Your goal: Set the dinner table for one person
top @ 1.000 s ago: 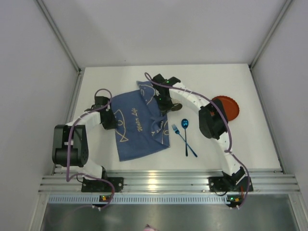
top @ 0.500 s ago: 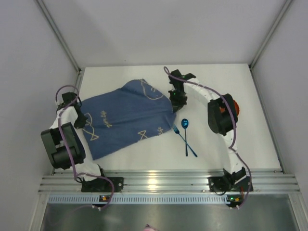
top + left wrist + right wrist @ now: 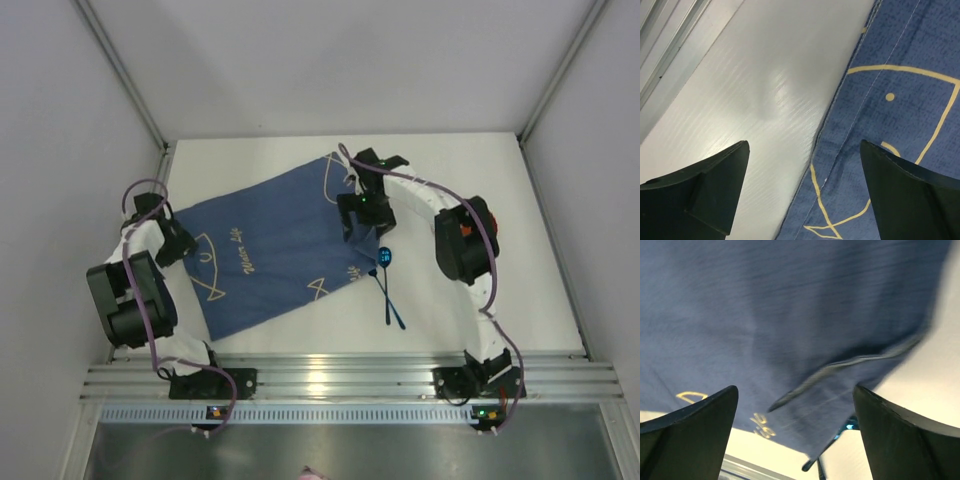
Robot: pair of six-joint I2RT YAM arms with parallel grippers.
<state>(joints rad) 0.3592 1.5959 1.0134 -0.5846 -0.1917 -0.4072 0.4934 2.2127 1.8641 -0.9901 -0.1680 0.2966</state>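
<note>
The white desk (image 3: 500, 290) spans my whole view: rigid, slick, nothing to grip, it only carries. The blue fish cloth (image 3: 270, 250) lies left of centre, limp; I'd pinch a hemmed corner. Left arm (image 3: 130, 295) and right arm (image 3: 460, 240): jaws apart, empty. The spoon (image 3: 385, 257) touches the cloth's edge.

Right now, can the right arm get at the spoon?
Probably yes. The open right gripper hovers close beside the spoon, which lies uncovered on the table; the cloth stops just short of it.
</note>
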